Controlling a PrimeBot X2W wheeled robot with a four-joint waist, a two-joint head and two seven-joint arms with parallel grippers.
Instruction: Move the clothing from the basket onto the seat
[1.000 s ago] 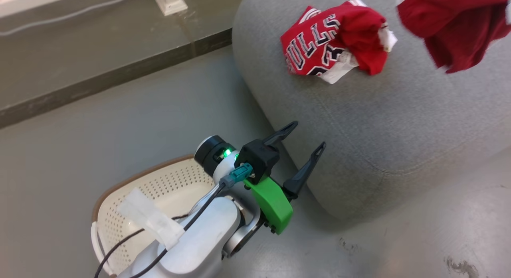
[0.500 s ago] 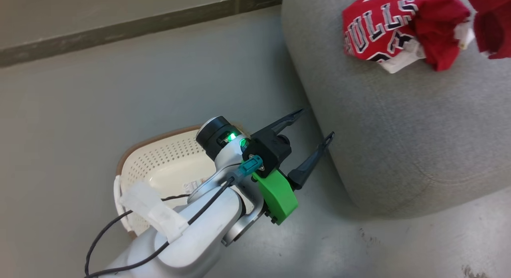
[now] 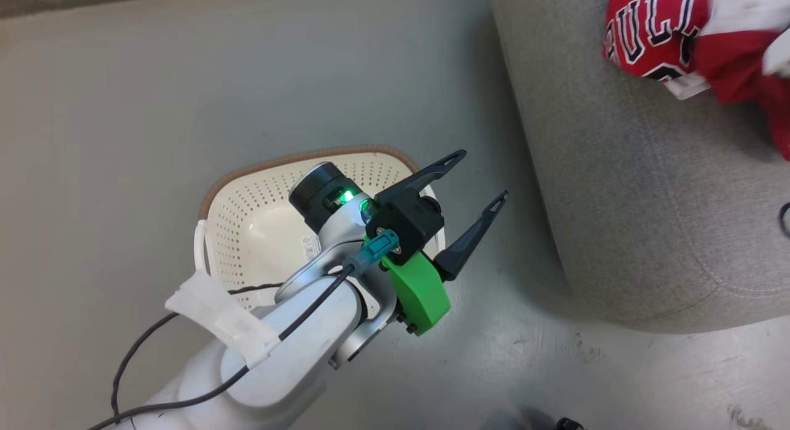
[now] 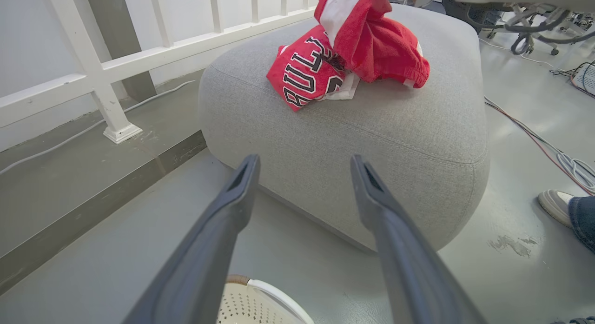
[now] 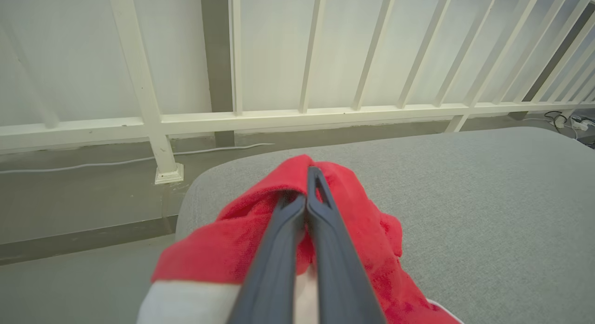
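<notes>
My left gripper (image 3: 484, 174) stands open and empty above the cream basket (image 3: 278, 165), whose visible inside holds only a label sticker; my forearm covers part of it. In the left wrist view the left gripper (image 4: 303, 161) points at the grey seat (image 4: 418, 124), with the basket rim (image 4: 274, 289) at the bottom edge. The "BULLS" jersey (image 4: 302, 73) lies crumpled on the seat (image 3: 648, 202). A red piece with a white stripe (image 4: 376, 45) hangs against the jersey (image 3: 648, 29), its lower end on the cushion. My right gripper (image 5: 309, 184) is shut on this red piece (image 5: 362, 221) above the seat (image 5: 465, 198).
A white railing (image 4: 93, 73) runs behind the seat, with a post base (image 4: 122, 131) and a dark floor strip (image 4: 93, 221) before it. Cables (image 4: 558, 156) trail over the floor right of the seat. A person's shoe (image 4: 555, 205) rests there.
The head camera has swung, so the basket sits mid-picture and the seat at the right edge. The held striped piece has come up against the jersey. The left gripper stays open.
</notes>
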